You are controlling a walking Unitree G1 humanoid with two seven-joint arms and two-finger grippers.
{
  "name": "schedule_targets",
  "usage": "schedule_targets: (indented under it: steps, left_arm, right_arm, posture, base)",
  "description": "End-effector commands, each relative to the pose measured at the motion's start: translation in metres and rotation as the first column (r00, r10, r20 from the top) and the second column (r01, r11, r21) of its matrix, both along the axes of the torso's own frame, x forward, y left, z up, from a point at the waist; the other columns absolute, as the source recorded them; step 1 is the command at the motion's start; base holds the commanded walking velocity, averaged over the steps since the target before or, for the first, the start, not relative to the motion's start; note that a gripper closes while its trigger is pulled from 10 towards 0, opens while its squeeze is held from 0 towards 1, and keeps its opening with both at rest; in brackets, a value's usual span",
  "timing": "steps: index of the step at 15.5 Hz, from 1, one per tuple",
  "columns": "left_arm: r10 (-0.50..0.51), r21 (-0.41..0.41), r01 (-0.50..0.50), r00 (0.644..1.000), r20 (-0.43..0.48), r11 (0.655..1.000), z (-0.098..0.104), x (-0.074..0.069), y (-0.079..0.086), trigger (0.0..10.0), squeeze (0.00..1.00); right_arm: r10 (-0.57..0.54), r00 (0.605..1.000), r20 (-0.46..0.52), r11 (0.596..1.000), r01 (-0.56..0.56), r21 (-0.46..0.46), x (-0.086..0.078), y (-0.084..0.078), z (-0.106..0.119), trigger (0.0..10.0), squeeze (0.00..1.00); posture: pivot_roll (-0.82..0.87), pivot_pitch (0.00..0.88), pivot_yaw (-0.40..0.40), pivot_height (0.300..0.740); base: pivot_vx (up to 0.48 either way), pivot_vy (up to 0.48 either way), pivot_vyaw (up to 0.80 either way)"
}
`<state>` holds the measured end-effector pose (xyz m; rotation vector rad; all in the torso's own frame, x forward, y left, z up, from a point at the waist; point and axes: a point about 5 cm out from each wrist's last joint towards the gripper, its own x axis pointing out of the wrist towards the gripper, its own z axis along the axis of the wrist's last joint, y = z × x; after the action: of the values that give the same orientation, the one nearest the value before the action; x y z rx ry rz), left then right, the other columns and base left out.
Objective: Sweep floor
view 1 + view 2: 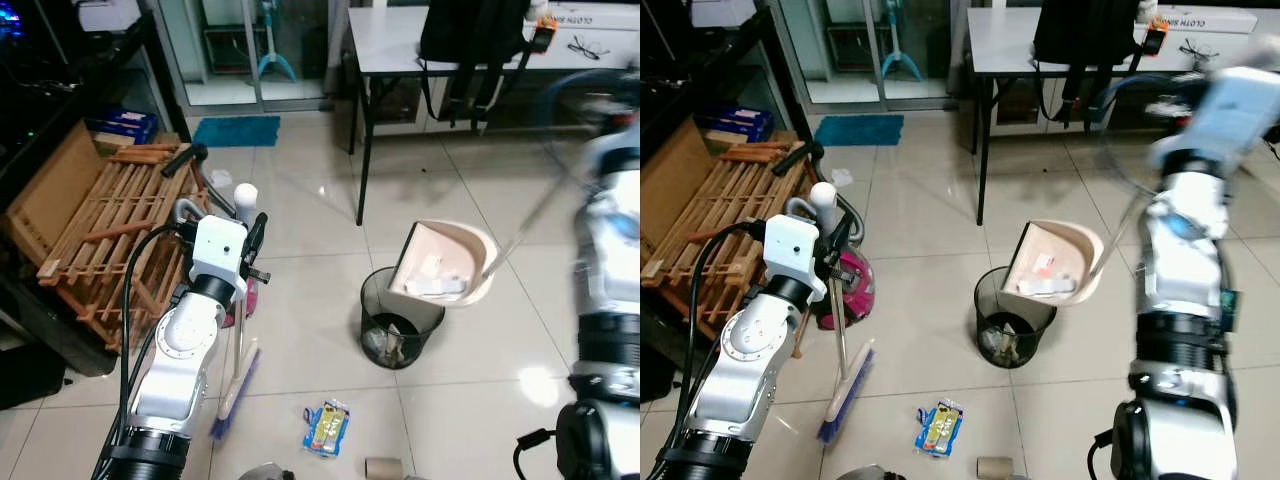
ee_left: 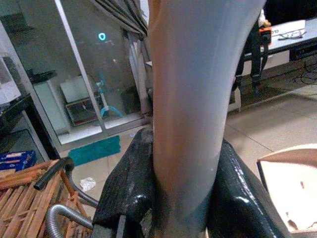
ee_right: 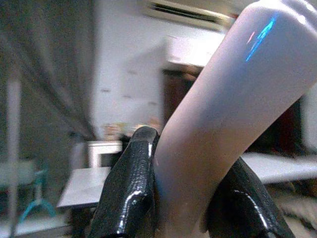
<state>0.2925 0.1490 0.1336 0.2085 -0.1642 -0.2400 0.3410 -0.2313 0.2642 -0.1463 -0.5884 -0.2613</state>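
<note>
Your two head views look down at the same floor and trash bin [image 1: 398, 330]. Each wrist view sits very close behind its fingers.

I see glossy pale floor tiles [image 1: 300, 230] under bright light. A grey table [image 1: 390, 40] stands ahead, glass doors [image 1: 250, 50] behind, a teal mat [image 1: 236, 131] before them.

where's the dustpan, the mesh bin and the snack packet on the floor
dustpan [image 1: 478, 262], left eye view, on its beige back wall.
mesh bin [image 1: 992, 300], right eye view, on the black wire side wall.
snack packet [image 1: 327, 426], left eye view, on the middle of the wrapper.
</note>
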Motion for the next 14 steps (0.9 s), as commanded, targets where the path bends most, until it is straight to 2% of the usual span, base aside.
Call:
schedule_targets:
  steps: [1,3,4,5,7,9,10,11,12,13,14]
  left_arm:
    - [-0.007,0.018,0.007,1.000,0.020,1.000,0.005,0.000,0.001,10.0,0.00]
    - [-0.009,0.022,0.009,1.000,0.020,1.000,0.005,0.000,0.001,10.0,0.00]
    - [-0.008,0.024,0.008,1.000,0.020,1.000,0.005,0.000,0.001,10.0,0.00]
    - [-0.008,0.025,0.008,1.000,0.020,1.000,0.005,0.000,0.001,10.0,0.00]
    - [-0.012,0.027,0.011,1.000,0.018,1.000,0.005,0.001,0.000,10.0,0.00]
    - [-0.016,0.027,0.015,1.000,0.018,1.000,0.005,0.001,0.000,10.0,0.00]
    - [-0.019,0.028,0.018,1.000,0.018,0.999,0.005,0.001,-0.001,10.0,0.00]
    - [-0.020,0.027,0.020,1.000,0.014,0.999,0.004,0.001,-0.001,10.0,0.00]
    - [-0.015,0.027,0.016,1.000,-0.006,1.000,0.002,0.000,0.001,10.0,0.00]
    - [-0.004,0.023,0.004,1.000,-0.020,1.000,-0.001,-0.001,0.006,10.0,0.00]
    - [0.007,0.011,-0.006,0.999,-0.043,1.000,-0.005,-0.003,0.009,10.0,0.00]
  right_arm:
    - [0.068,0.994,0.091,0.994,-0.060,-0.089,-0.004,0.018,0.012,10.0,0.00]
    - [0.178,0.979,0.096,0.967,-0.156,-0.200,-0.009,0.053,-0.004,10.0,0.00]
    - [0.269,0.961,0.060,0.928,-0.242,-0.284,-0.014,0.079,-0.020,10.0,0.00]
    - [0.318,0.948,0.029,0.886,-0.286,-0.366,-0.018,0.093,-0.029,10.0,0.00]
    - [0.385,0.923,-0.019,0.774,-0.334,-0.538,-0.028,0.116,-0.047,10.0,0.00]
    - [0.431,0.902,-0.033,0.719,-0.365,-0.592,-0.037,0.126,-0.055,10.0,0.00]
    - [0.449,0.893,-0.040,0.672,-0.366,-0.644,-0.041,0.131,-0.058,10.0,0.00]
    - [0.408,0.913,-0.012,0.669,-0.308,-0.676,-0.039,0.125,-0.052,10.0,0.00]
    - [0.296,0.953,0.063,0.719,-0.179,-0.672,-0.035,0.106,-0.034,10.0,0.00]
    - [0.090,0.987,0.137,0.810,0.007,-0.586,-0.028,0.069,-0.011,10.0,0.00]
    - [-0.075,0.988,0.136,0.842,0.136,-0.523,-0.025,0.033,-0.001,10.0,0.00]
  posture:
    - [-0.03,0.008,0.042,0.740]
    - [-0.03,0.012,0.039,0.740]
    - [-0.03,0.013,0.038,0.740]
    - [-0.02,0.014,0.037,0.740]
    - [-0.03,0.017,0.040,0.740]
    - [-0.03,0.018,0.042,0.740]
    - [-0.03,0.017,0.042,0.740]
    - [-0.03,0.017,0.039,0.740]
    - [-0.03,0.017,0.037,0.740]
    - [-0.03,0.019,0.034,0.740]
    - [-0.03,0.025,0.034,0.740]
  base:
    - [0.000,0.000,0.00]
    - [0.000,0.000,0.00]
    - [0.000,0.000,0.00]
    - [0.000,0.000,0.00]
    - [0.000,0.000,0.00]
    - [0.000,0.000,0.00]
    - [0.000,0.000,0.00]
    - [0.000,0.000,0.00]
    - [0.000,0.000,0.00]
    - [0.000,0.000,0.00]
    - [0.000,0.000,0.00]
